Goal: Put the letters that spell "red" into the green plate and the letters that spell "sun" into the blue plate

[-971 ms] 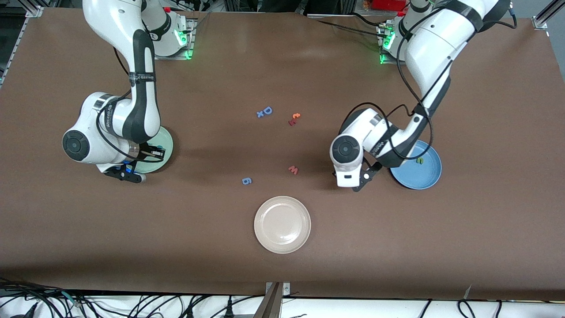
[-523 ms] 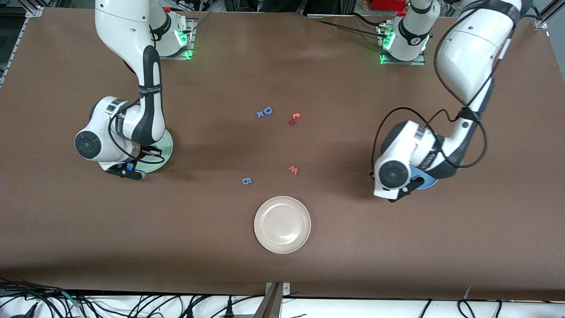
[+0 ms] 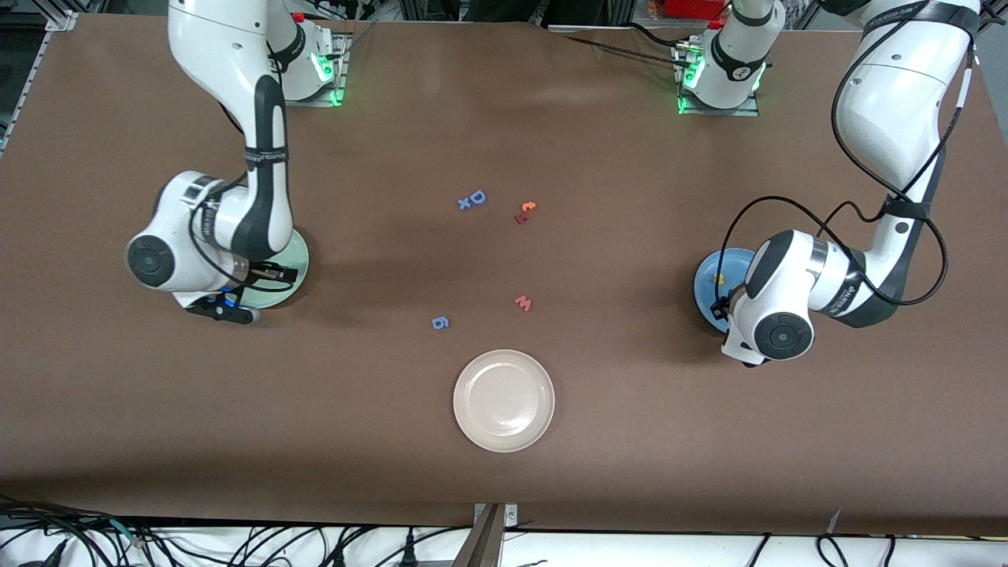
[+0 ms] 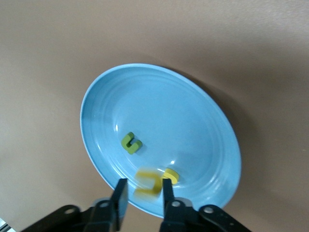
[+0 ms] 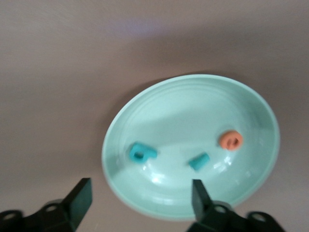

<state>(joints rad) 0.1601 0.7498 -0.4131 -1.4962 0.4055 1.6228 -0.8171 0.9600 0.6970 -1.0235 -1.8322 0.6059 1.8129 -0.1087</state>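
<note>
My left arm has swung over the blue plate point(image 4: 203, 111); left gripper point(image 4: 143, 192) half-open, dropping a yellow letter point(image 4: 148, 183). Right gripper point(image 5: 137, 199) open above green plate point(image 5: 183, 106). Next: withdraw both.

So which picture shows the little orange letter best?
The right wrist view: the orange letter lies in plain sight in the green plate. In the front view the right arm covers that part of the plate, and the left wrist view shows only the blue plate.

left gripper point(image 4: 142, 195) swung over to the blue plate point(image 4: 203, 121) and its fingers just parted, yellow letter point(image 4: 148, 183) dropping out; right gripper point(image 5: 137, 198) spread wide open above the green plate point(image 5: 169, 111)
</note>
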